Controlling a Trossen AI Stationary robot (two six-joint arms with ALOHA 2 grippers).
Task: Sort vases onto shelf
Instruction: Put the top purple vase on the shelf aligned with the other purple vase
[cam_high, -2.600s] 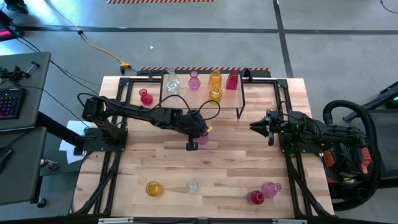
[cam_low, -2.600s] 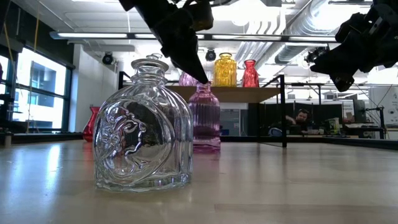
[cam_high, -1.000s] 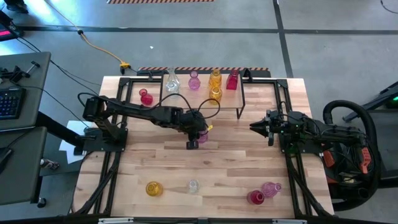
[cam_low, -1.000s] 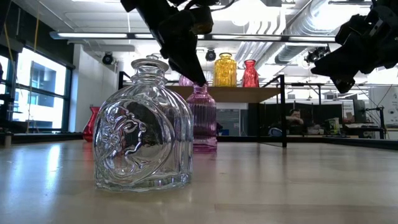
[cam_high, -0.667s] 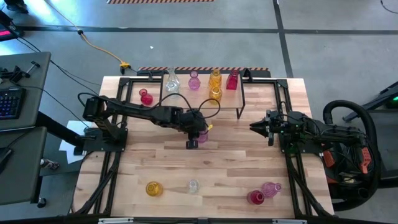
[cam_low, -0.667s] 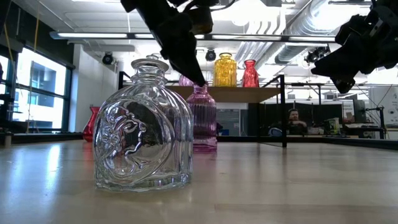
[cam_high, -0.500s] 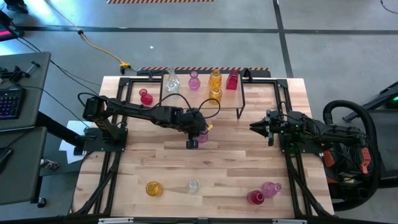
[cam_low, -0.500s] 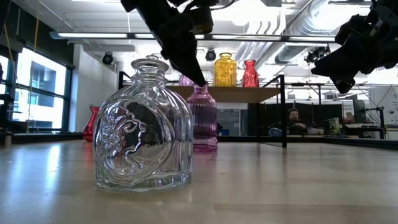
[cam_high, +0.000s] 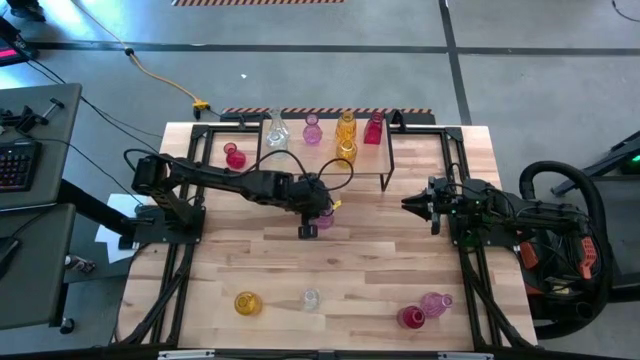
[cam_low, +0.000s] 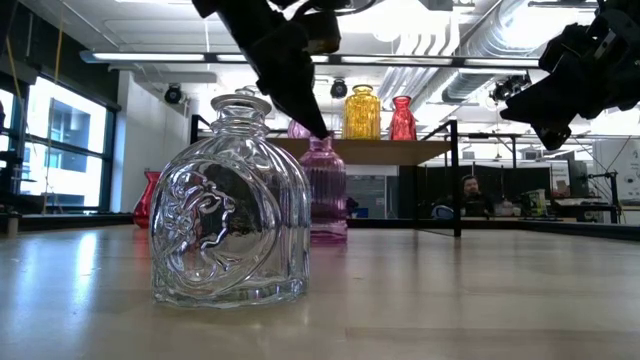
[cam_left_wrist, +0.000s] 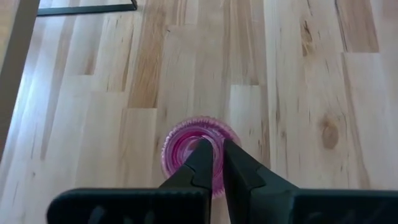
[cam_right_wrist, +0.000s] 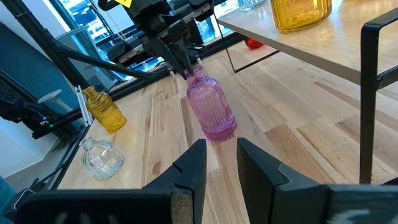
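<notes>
- The left gripper (cam_left_wrist: 212, 151) is being pressed tight onto the neck of the pink vase (cam_left_wrist: 198, 138), pinching it.
- That vase is being kept upright on the table (cam_high: 400, 270), just in front of the shelf (cam_high: 365, 160).
- The right gripper (cam_high: 408, 203) is being held slightly parted, empty, well apart above the table's right side.

Pink vase's (cam_left_wrist: 200, 153) neck — behind left gripper (cam_left_wrist: 213, 152)

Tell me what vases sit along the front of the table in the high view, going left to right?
Yellow vase → clear vase → red vase → pink vase.
</notes>
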